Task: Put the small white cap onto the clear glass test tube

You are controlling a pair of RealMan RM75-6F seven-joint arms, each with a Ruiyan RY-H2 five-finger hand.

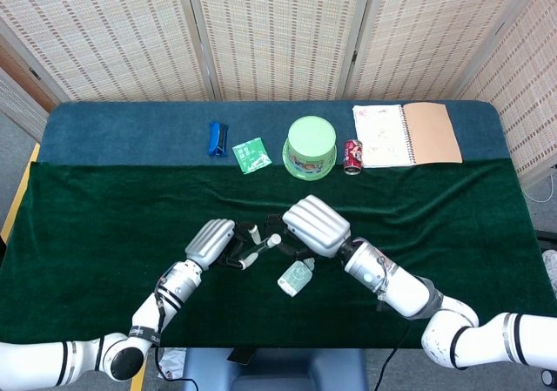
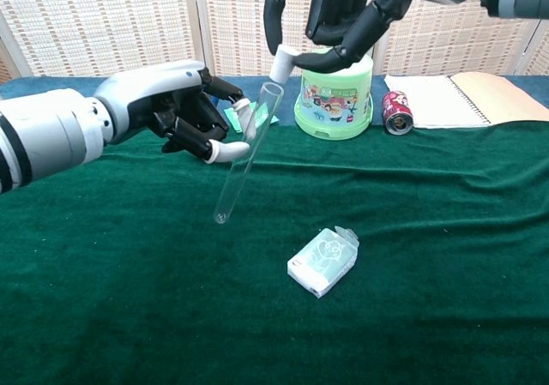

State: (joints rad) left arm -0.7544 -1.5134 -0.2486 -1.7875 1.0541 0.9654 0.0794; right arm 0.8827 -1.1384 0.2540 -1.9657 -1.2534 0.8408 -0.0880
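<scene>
My left hand (image 2: 176, 111) (image 1: 211, 241) holds the clear glass test tube (image 2: 246, 157) near its upper end, tilted, open mouth up and to the right. My right hand (image 2: 343, 12) (image 1: 315, 225) pinches the small white cap (image 2: 281, 64) just above and right of the tube's mouth; the two look close but I cannot tell if they touch. In the head view the tube (image 1: 258, 252) and cap (image 1: 274, 239) sit between the two hands, the cap in plain view and the tube partly visible.
A small pale green and white packet (image 2: 323, 261) lies on the green cloth (image 2: 446, 256) below the hands. At the back stand a green tub (image 2: 335, 93), a red can (image 2: 395, 112), an open notebook (image 2: 467, 98), a green sachet (image 1: 251, 154) and a blue item (image 1: 218, 138).
</scene>
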